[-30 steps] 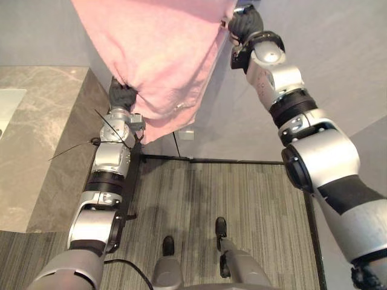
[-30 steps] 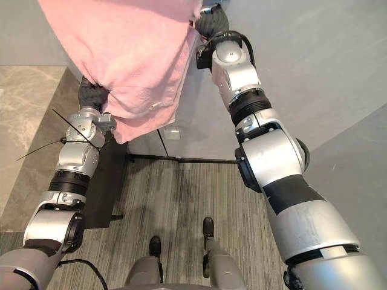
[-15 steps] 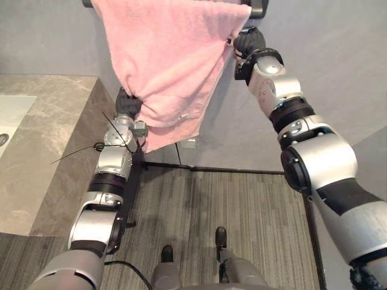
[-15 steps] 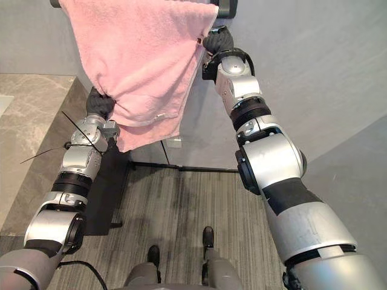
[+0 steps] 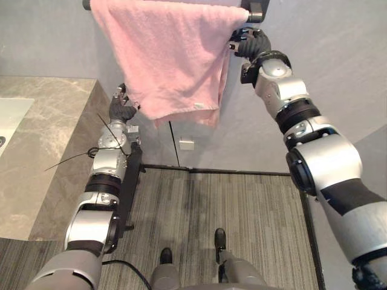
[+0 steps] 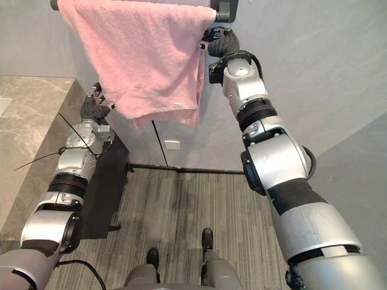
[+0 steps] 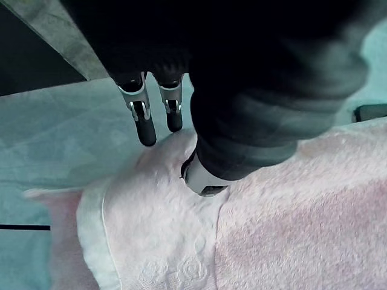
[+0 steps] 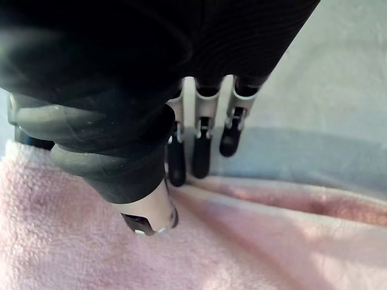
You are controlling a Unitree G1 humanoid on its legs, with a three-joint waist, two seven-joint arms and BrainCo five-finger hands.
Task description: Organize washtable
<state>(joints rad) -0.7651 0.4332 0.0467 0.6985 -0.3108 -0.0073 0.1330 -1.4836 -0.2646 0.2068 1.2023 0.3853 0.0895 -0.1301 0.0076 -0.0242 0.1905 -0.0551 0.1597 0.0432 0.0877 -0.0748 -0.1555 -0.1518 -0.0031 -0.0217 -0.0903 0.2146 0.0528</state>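
plainly the pink towel [image 5: 169, 54] looks soft, light and limp, draped over the rail [image 5: 257, 10]; probably best taken by a hem corner. the left hand [image 5: 123, 109] is released beside its lower corner; the right hand [image 5: 253, 43] rests loose-fingered at its top edge.

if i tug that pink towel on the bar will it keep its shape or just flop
Likely floppy: the pink towel hangs in soft folds over the bar. Probably light, and its looped pile looks grippy, not slick. It is only draped, so a tug might drag it off.
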